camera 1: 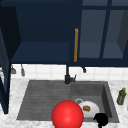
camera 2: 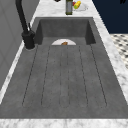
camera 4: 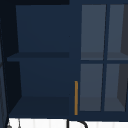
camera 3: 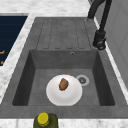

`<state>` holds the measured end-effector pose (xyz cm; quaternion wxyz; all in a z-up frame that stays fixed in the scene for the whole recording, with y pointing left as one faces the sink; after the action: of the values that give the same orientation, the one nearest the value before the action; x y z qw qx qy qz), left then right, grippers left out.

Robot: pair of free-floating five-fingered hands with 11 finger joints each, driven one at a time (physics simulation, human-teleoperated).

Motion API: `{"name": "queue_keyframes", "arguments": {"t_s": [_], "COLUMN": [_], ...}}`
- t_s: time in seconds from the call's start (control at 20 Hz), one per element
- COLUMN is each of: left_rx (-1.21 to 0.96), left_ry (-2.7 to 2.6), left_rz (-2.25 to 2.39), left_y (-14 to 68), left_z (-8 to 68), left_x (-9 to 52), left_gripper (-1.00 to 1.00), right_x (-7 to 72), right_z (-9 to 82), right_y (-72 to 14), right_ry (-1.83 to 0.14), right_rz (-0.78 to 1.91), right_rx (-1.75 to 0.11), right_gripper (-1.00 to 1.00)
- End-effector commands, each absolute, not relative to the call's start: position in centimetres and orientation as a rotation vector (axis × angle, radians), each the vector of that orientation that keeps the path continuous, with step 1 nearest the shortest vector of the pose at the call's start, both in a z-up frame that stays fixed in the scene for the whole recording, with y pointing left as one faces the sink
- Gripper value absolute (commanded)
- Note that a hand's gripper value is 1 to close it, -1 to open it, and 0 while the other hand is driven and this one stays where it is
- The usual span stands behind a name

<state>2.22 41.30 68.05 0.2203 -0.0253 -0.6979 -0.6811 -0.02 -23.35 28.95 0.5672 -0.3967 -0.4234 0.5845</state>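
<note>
Right hand hangs at the front edge of the sink, a dark shape just beside the white plate, and from here I cannot tell whether it is open or closed. The plate lies flat on the basin floor, right side of the sink, with a brown piece of food sitting loose near its middle and the drain just beside its rim. That looks like the weak spot: nothing holds the food down, so any tilt of the plate could, I judge, send it sliding off towards the drain. The plate lies low, with the basin wall close on the near side, so a hand coming down at a steep angle might knock the rim and skid the plate rather than get under it. Watch the red ball too, big and round at the front of the sink, close to the left of the hand: a sideways sweep could bump it. Over on the bench a green bottle stands upright near the sink's right edge, and a wide swing that way could tip it. The faucet stands well apart at the back, so it looks like no trouble.
</note>
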Motion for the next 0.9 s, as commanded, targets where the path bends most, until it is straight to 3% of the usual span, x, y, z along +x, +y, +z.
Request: {"name": "queue_keyframes", "arguments": {"t_s": [0.0, 0.85], "left_rx": [-0.103, 0.251], "left_ry": [-1.944, -1.851], "left_rz": [-1.908, -1.855], "left_y": [38.5, 29.2], "left_z": [69.1, 66.9], "left_x": [1.9, 2.9], "left_gripper": [-1.00, -1.00], "right_x": [0.0, 0.0], "right_z": [29.0, 29.0], "right_y": [-23.3, -23.3], "right_ry": [-0.995, -0.995], "right_rz": [1.374, 1.374], "right_rx": [-0.932, -0.932], "right_gripper": [0.00, 0.00]}}
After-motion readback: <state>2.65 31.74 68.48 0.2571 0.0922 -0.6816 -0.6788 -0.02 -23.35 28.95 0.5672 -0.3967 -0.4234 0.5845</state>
